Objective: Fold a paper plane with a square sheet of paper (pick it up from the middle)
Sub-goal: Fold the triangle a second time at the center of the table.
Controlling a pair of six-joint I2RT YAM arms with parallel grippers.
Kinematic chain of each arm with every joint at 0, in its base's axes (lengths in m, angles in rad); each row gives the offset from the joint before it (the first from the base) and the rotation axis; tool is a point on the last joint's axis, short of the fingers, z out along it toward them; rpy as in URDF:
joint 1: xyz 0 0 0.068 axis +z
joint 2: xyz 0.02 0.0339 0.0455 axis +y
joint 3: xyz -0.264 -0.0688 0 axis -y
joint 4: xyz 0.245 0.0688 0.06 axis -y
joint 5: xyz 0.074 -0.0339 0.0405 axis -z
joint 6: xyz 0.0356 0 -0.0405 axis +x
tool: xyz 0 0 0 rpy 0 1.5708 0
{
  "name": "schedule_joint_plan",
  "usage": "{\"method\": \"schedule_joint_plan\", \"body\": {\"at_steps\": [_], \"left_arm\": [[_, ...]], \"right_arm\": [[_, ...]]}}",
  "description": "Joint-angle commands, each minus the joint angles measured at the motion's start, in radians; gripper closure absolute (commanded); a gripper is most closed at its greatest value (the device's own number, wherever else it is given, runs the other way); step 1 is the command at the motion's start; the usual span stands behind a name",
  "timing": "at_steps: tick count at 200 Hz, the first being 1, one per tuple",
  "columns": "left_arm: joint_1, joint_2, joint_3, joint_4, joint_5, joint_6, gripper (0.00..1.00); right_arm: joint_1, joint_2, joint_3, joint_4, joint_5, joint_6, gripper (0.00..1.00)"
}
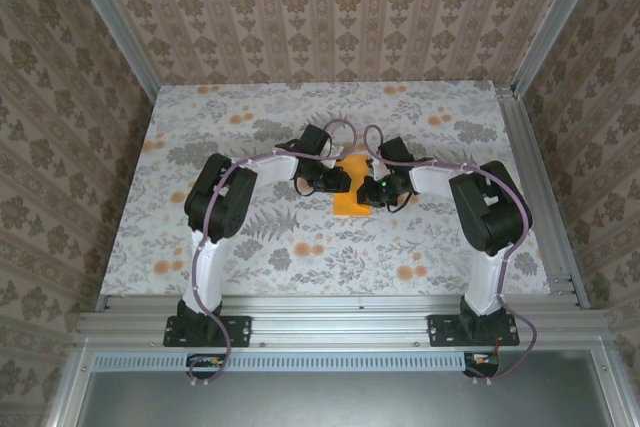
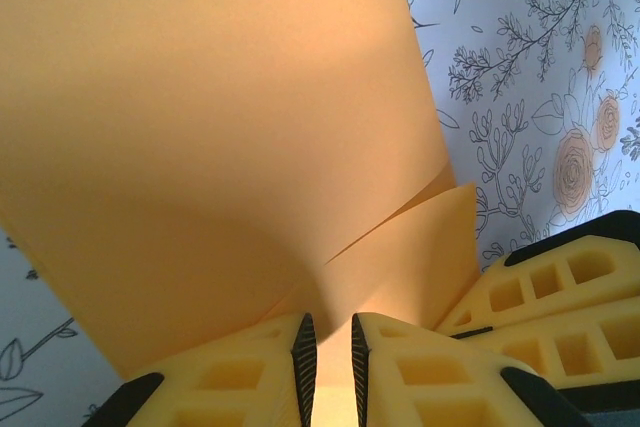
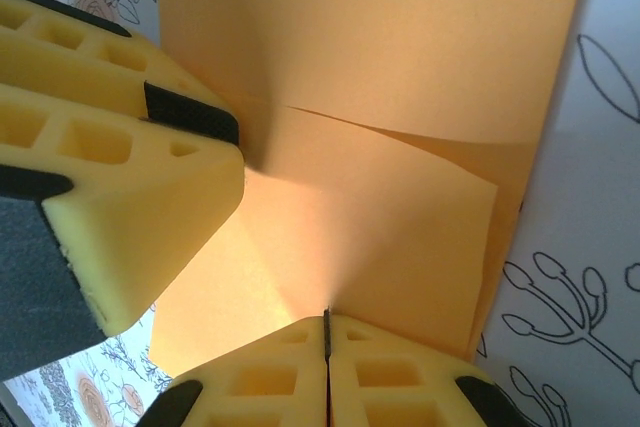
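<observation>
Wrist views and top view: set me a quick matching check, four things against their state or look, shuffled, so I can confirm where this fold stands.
Things:
1. left gripper
2. right gripper
3. orange paper
4. table cover

States:
A. fingers pressed together on the paper's edge
B. printed with grey leaves and orange flowers
C. creased, with a flap folded over, between the two grippers
D. pads slightly apart, paper in the gap

Pairs: 1-D, 2-A, 3-C, 4-B
</observation>
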Motion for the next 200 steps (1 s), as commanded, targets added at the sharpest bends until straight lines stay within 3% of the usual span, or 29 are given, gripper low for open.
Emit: {"method": "schedule_joint_plan", "body": {"at_steps": [1, 33, 77, 156, 200], "left_arm": [[0.015, 0.114, -0.046, -0.129, -0.125, 0.046, 0.78], [0.018, 0.115, -0.048, -0.135, -0.124, 0.053, 0.78], [0.019, 0.118, -0.044, -0.136, -0.113, 0.054, 0.78], [0.018, 0.122, -0.037, -0.141, -0.103, 0.056, 0.78], [0.018, 0.126, -0.024, -0.161, -0.104, 0.065, 0.78]], "right_arm": [[-0.006, -0.029, -0.067, -0.067, 0.073, -0.027, 0.9], [-0.006, -0.094, -0.096, -0.085, 0.067, -0.021, 0.9], [-0.004, -0.16, -0.08, 0.007, -0.035, 0.072, 0.9], [0.006, -0.016, -0.033, 0.047, -0.091, 0.079, 0.91], [-0.011, -0.018, -0.099, -0.002, -0.025, 0.032, 0.9]]}}
